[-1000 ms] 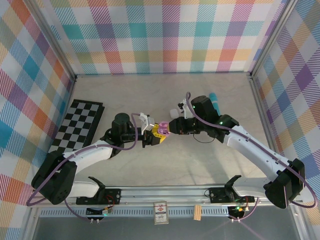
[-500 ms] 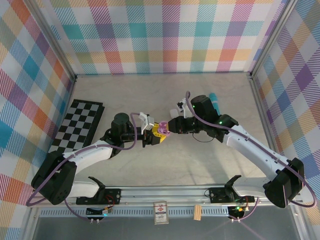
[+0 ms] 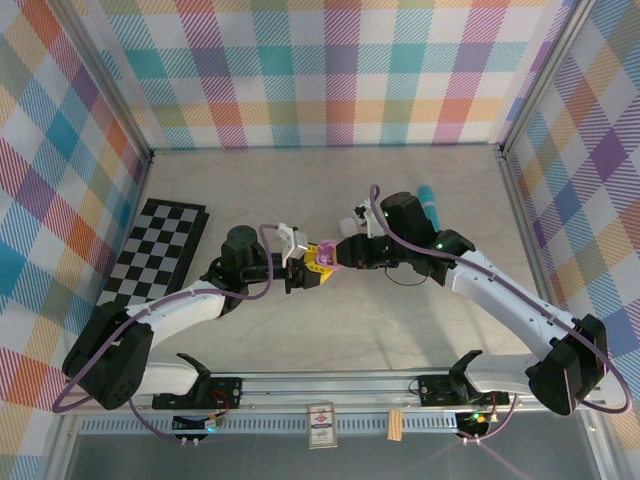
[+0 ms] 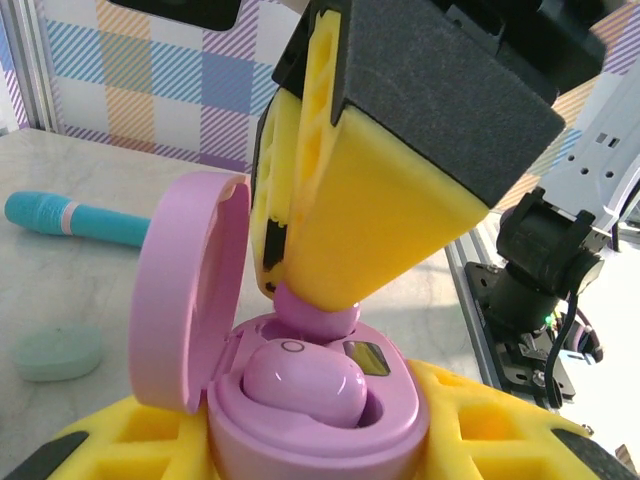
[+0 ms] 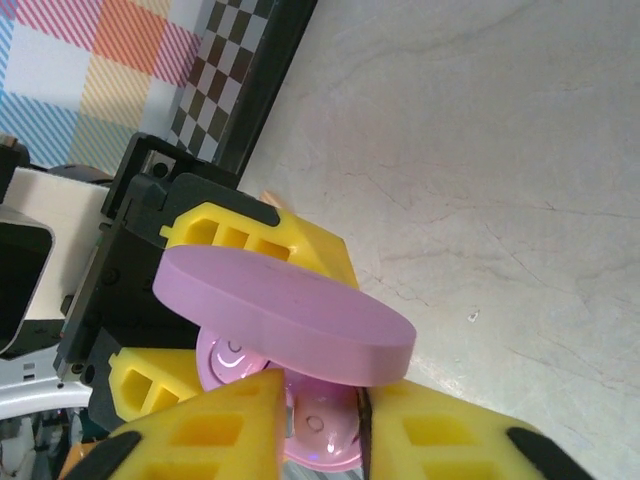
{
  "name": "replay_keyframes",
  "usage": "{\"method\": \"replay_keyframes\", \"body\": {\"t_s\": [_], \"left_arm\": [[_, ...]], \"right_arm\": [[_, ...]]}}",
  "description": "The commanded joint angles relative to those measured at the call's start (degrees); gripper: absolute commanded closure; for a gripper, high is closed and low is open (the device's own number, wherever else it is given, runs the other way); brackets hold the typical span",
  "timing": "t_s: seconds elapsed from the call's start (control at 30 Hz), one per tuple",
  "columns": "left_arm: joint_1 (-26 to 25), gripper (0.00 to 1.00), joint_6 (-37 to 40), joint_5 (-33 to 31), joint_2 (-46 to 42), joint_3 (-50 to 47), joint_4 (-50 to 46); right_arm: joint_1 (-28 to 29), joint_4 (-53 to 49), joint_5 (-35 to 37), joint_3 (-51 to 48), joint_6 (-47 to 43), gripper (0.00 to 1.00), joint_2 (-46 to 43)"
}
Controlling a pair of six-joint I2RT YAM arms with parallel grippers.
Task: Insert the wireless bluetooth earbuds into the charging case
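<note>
Firmly clamped in the left claw (image 3: 314, 268), the pink case (image 4: 310, 445) cradles one glossy pink earbud (image 4: 300, 385); right claw (image 5: 362, 425) state unclear.

- A second pink bean-shaped plastic earbud (image 4: 318, 308) sits mostly hidden under a yellow finger (image 4: 380, 230) of the right gripper (image 5: 326, 405). Whether the jaws pinch it cannot be told.
- The round pink lid (image 5: 285, 318) of the open pink plastic charging case (image 4: 310, 430) screens its wells in the right wrist view.
- Yellow pads (image 4: 500, 430) of the left gripper (image 4: 310, 455) are cropped by the bottom edge.
- A long teal cylinder (image 4: 70, 217) vanishes behind the lid, and a pale green pebble-shaped case (image 4: 58, 352) lies blurred.
- From overhead, the charging case's contents are too small to tell.
</note>
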Motion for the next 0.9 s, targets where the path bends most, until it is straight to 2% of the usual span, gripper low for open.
{"method": "replay_keyframes", "body": {"t_s": [0.0,0.2,0.33,0.47,0.57,0.67,0.87], "left_arm": [[-0.3,0.71,-0.1,1.3,-1.3,1.7,3.2],[-0.3,0.71,-0.2,0.4,-1.1,1.0,4.2],[-0.3,0.71,-0.2,0.3,-1.1,0.7,4.8],[-0.3,0.71,-0.1,1.5,-1.2,0.9,4.3],[-0.3,0.71,-0.1,2.3,-1.0,1.0,4.5],[-0.3,0.71,0.0,2.3,-1.0,1.0,4.7],[-0.3,0.71,-0.1,0.9,-2.2,0.9,4.6]], "right_arm": [[-0.3,0.0,0.0,-0.1,-0.5,0.68,0.2],[-0.3,-0.2,0.4,0.1,-2.8,0.54,-2.7],[-0.3,0.2,1.2,-0.1,-5.4,0.39,-6.3],[-0.4,-2.0,8.5,3.1,-5.5,0.24,-7.6],[-0.7,-4.2,15.0,6.5,-4.1,0.22,-5.1],[-0.8,-8.4,18.1,11.7,-4.2,0.22,-0.5],[-0.8,-9.8,15.2,16.7,-6.5,0.22,5.8]]}}
